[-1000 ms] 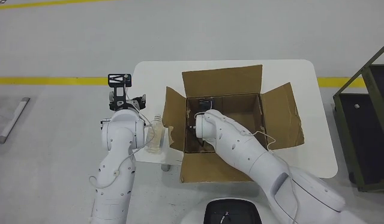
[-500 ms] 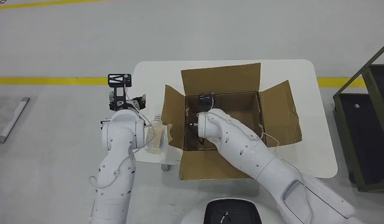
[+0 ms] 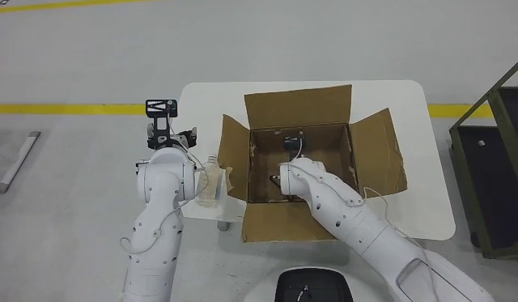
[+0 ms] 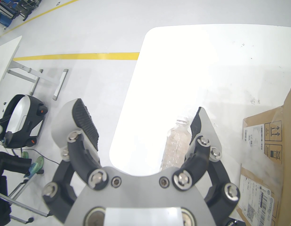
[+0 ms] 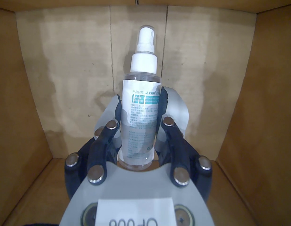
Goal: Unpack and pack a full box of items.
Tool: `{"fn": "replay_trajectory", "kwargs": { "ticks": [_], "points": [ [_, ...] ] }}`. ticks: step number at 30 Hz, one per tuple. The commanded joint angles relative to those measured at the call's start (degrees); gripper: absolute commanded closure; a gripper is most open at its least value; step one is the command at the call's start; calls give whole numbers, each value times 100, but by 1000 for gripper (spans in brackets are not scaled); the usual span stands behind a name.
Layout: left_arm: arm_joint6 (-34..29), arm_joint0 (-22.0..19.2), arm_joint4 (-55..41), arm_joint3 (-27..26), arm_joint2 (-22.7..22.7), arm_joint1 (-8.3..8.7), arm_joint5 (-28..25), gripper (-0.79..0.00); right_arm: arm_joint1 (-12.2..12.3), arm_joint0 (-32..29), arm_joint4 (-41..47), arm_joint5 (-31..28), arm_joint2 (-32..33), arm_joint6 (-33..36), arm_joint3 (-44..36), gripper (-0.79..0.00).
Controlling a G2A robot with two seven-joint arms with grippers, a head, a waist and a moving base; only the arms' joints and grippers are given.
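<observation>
An open cardboard box [image 3: 376, 152] stands in the middle of the white table [image 3: 405, 95]. My right arm goes down into the box. There my right gripper [image 5: 140, 97] is shut on a clear spray bottle [image 5: 142, 95] with a white pump cap and a printed label, held above the box's bare floor. My left gripper [image 4: 139, 116] hangs open over the table's left edge with nothing between its fingers. Just beyond one of its fingertips, a crinkled clear plastic bottle [image 4: 177, 142] lies on the table beside the box's left flap [image 3: 235, 160].
The box's four flaps are folded outward, and the far flap [image 3: 299, 108] stands up. A dark metal rack [image 3: 486, 172] stands off the table's right side. Bare tabletop [image 4: 195, 71] stretches ahead of the left gripper.
My right arm has shifted to the right inside the box, from its left wall toward the middle. The box has nudged slightly. The left arm has not moved.
</observation>
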Motion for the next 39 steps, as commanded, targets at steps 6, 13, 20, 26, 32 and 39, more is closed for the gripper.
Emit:
{"fn": "replay_trajectory", "kwargs": {
  "ticks": [6, 13, 20, 26, 32, 39],
  "points": [
    [0, 0, 0, 0, 0, 0, 0, -785, 29, -72, -233, -37, 117, 254, -146, -785],
    [0, 0, 0, 0, 0, 0, 0, -785, 18, -45, -411, -143, 206, 364, -130, -785],
    [0, 0, 0, 0, 0, 0, 0, -785, -58, 73, -608, -271, 193, 491, 55, -785],
    [0, 0, 0, 0, 0, 0, 0, -785, -94, 98, -834, -431, 263, 651, 44, -785],
    [0, 0, 0, 0, 0, 0, 0, -785, -104, 8, -1030, -581, 420, 801, -1, -785],
    [0, 0, 0, 0, 0, 0, 0, -785, -163, -34, -1004, -556, 577, 777, 190, -785]
  ]
}}
